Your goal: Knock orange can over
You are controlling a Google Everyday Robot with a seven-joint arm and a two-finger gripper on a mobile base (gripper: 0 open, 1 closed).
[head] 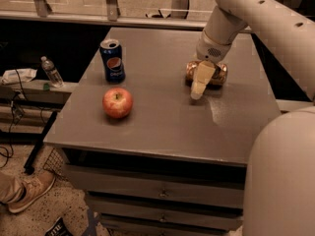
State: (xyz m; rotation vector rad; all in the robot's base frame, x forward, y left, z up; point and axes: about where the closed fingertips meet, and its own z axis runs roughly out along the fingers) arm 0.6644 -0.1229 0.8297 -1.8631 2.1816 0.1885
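Gripper (198, 88) is seen hanging tip-down from the arm, with its tip at or just above the table (147, 127). Whether it is clenched or released cannot be told, and nothing is seen to be carried. The orange can (219, 74) is found directly under the gripper, touching it or very nearly so and partly hidden by it. The can appears to lie on its side, its long axis running side to side in the camera view, crosswise to the gripper. From that lie the knocking-over is judged to be done. Any further push away from the gripper would be expected only to roll the can. The blue Pepsi can (112, 60) and the apple (117, 103) are set well apart from the gripper, off to one side.
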